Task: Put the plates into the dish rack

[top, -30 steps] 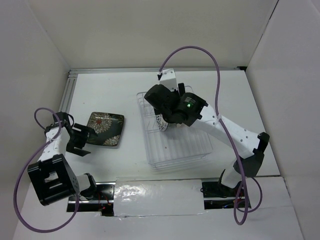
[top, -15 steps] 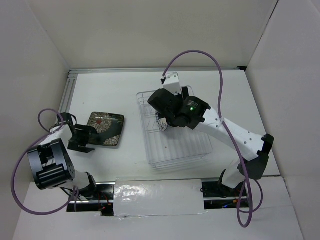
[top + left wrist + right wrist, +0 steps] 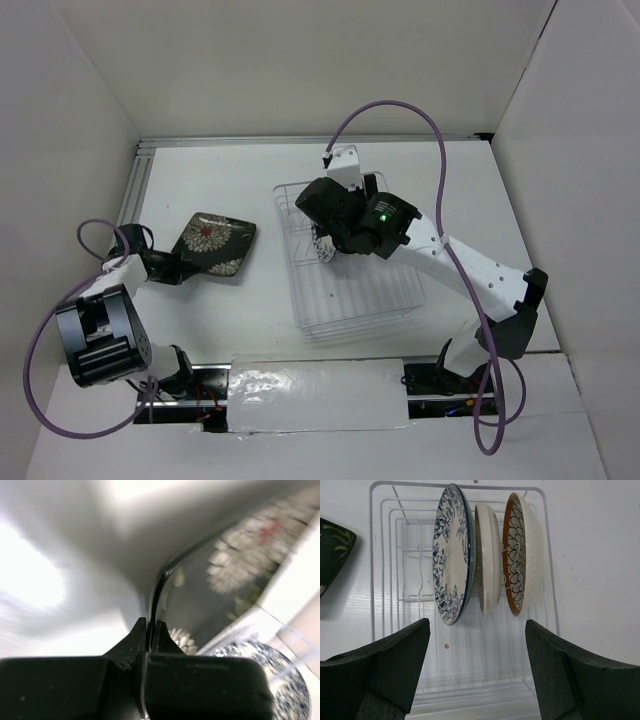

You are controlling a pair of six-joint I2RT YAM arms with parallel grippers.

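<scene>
Dish rack (image 3: pixel 355 295) holds three plates (image 3: pixel 487 560); left claw (image 3: pixel 148 630) pinches square plate (image 3: pixel 215 243).

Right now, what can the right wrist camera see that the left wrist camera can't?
Only the right wrist view shows the cream plate and the brown-rimmed plate standing upright in the dish rack, with the right gripper open. Only the left wrist view shows the left gripper pinched shut on the rim of the dark square plate. Both show that dark plate and the blue-white floral plate.
</scene>
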